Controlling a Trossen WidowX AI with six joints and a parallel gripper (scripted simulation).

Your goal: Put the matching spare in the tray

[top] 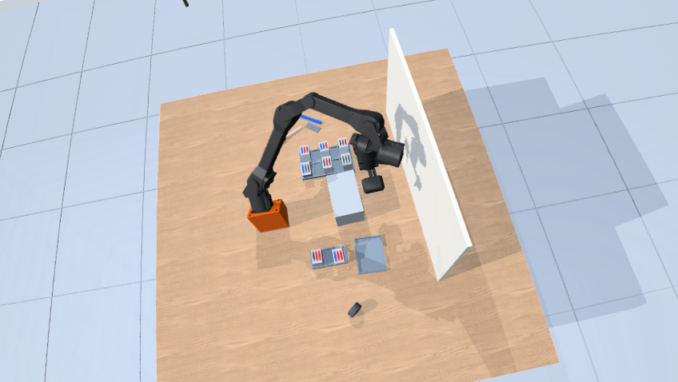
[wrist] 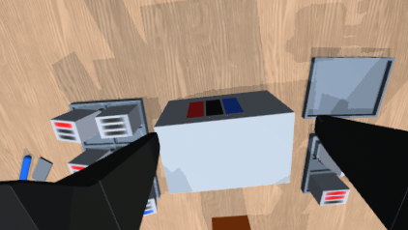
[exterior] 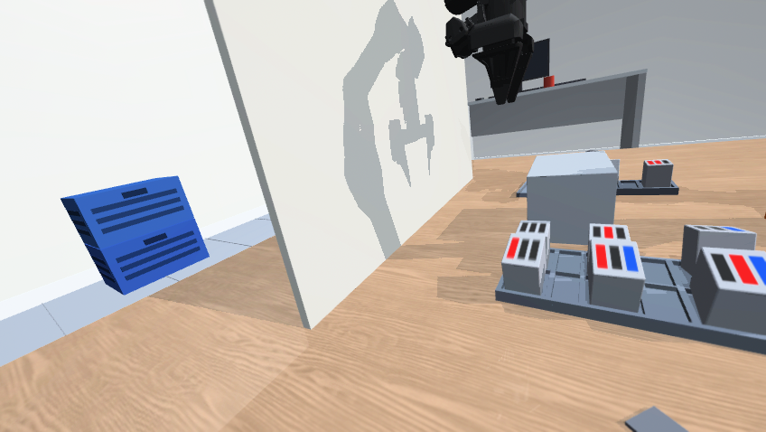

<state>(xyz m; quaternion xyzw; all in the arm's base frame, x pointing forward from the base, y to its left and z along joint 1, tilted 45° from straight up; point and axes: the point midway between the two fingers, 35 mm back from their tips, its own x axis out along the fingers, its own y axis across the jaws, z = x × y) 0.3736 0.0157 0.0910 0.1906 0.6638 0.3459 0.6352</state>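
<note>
The mounted unit [top: 345, 192] [exterior: 571, 206] [wrist: 227, 150] is a large pale grey block. Its back face in the wrist view shows red, black and blue bars, left to right in that picture. A spare [exterior: 615, 284] [top: 323, 145] [wrist: 88, 157] with red, black and blue bars in the exterior camera stands mid-row in the larger rack [exterior: 665, 311]. A finger partly hides it in the wrist view. The tray [top: 371, 256] [wrist: 350, 87] is empty. My gripper [top: 368, 165] [exterior: 506, 101] [wrist: 236, 131] is open and empty, pointing down high above the unit's back side.
Several other spares stand in the larger rack, and two in a smaller rack [top: 328, 260] beside the tray. A tall white panel [top: 422, 156] [exterior: 322, 214] stands behind the unit. A small black object [top: 354, 309] and a blue rod [top: 311, 119] lie on the table.
</note>
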